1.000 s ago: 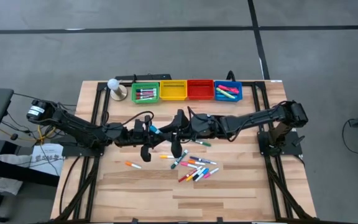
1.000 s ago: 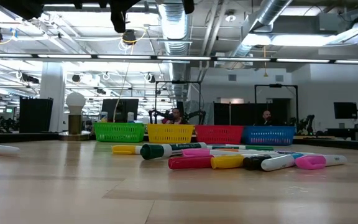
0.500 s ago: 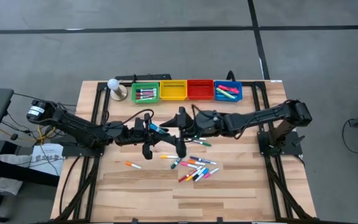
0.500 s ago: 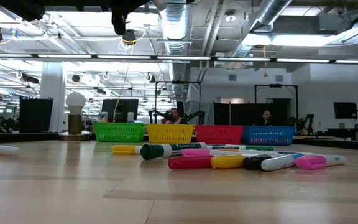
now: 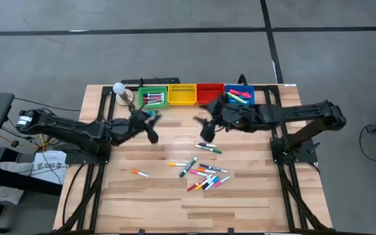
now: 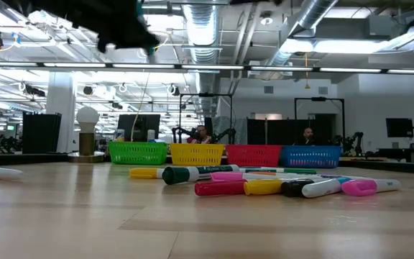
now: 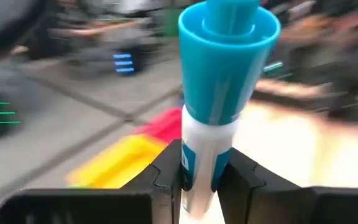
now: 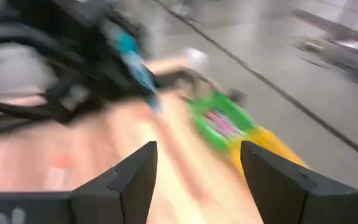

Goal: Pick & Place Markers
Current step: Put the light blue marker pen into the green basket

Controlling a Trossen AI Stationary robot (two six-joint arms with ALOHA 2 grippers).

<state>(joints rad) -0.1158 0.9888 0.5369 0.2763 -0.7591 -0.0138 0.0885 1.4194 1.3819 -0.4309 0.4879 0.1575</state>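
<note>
From where I stand, the left pincer [image 5: 150, 124] hangs above the tabletop [image 5: 149, 196] just in front of the green bin [image 5: 153, 98], its fingers clamped on a white marker with a teal cap [image 7: 219, 99]. The right pincer [image 5: 204, 127] hovers in front of the red bin [image 5: 210, 93], fingers spread wide with nothing between them. The loose markers [image 5: 201, 173] lie scattered mid-tabletop, one orange marker [image 5: 140, 173] apart to the left.

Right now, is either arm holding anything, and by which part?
The left gripper holds a white marker with a teal cap by its white barrel; the right gripper is open, empty.
</note>
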